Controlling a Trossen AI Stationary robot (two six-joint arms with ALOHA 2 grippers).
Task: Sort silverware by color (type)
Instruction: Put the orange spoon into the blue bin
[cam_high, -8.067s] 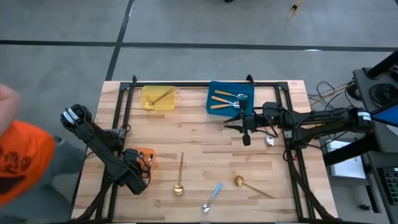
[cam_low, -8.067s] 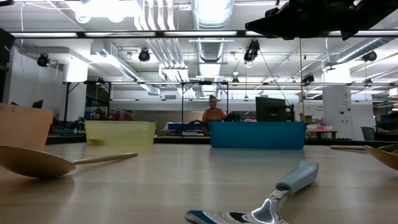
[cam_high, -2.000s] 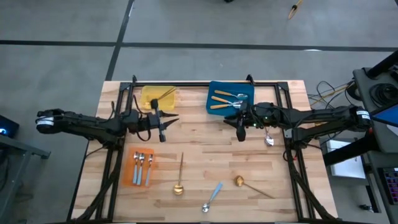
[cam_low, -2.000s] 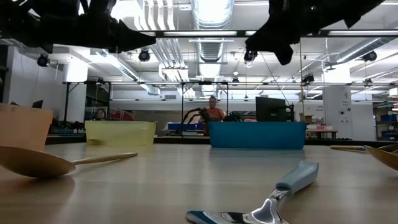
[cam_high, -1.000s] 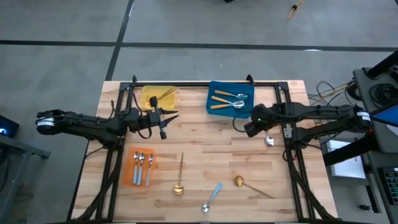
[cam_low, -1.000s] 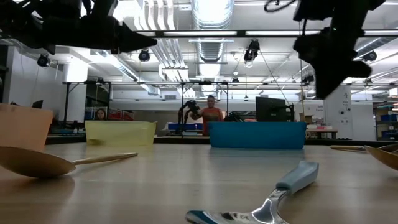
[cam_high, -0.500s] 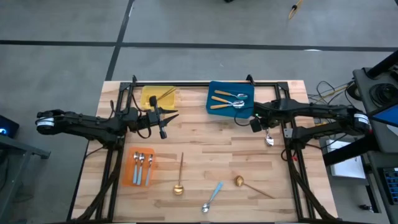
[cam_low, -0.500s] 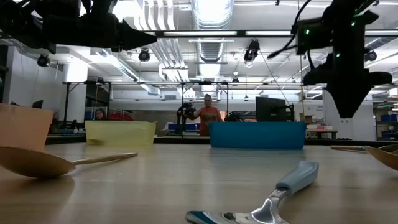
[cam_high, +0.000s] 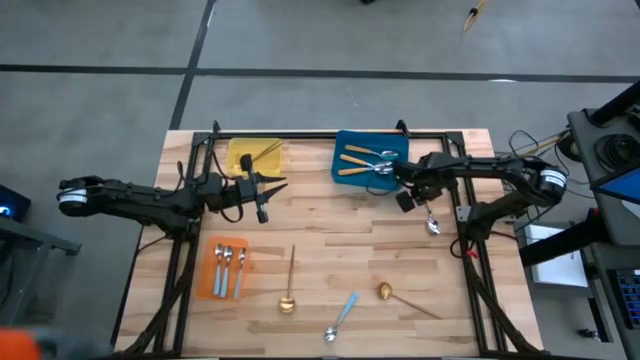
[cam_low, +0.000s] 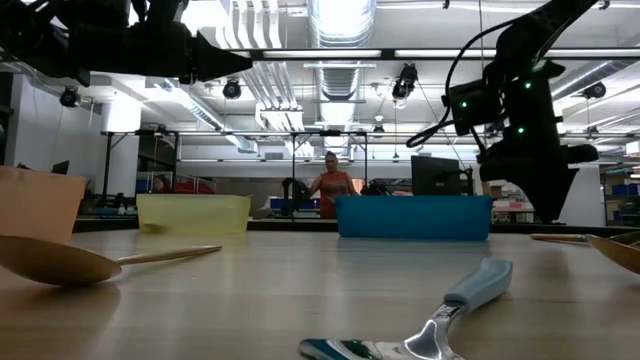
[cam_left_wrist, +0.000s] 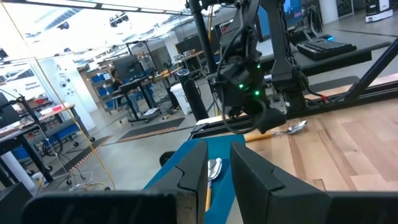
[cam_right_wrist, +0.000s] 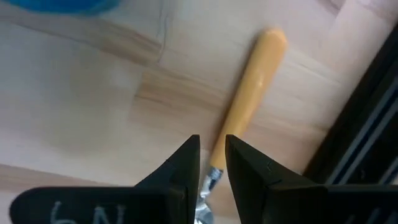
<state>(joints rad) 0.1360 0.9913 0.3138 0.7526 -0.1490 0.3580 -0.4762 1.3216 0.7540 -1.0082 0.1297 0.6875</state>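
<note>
An orange-handled spoon (cam_high: 431, 218) lies flat on the table near the right edge. My right gripper (cam_high: 405, 200) points down just above it, fingers close together and empty; in the right wrist view (cam_right_wrist: 212, 142) the spoon's handle (cam_right_wrist: 255, 93) lies beyond the fingertips. My left gripper (cam_high: 262, 205) hangs slightly open and empty above the table near the yellow tray (cam_high: 253, 157). Two gold spoons (cam_high: 289, 280) (cam_high: 400, 297) and a blue-handled spoon (cam_high: 340, 317) lie on the near half of the table.
The blue tray (cam_high: 370, 158) at the far edge holds orange-handled spoons. The yellow tray holds thin gold sticks. The orange tray (cam_high: 228, 268) at the near left holds blue-handled spoons. A black frame rail (cam_high: 462, 220) runs beside the orange-handled spoon. A person (cam_low: 330, 185) stands far behind the table.
My right gripper has come down toward the table and tipped from level to pointing down, over the orange-handled spoon near the right edge, while its arm has folded back. The spoons have not moved.
</note>
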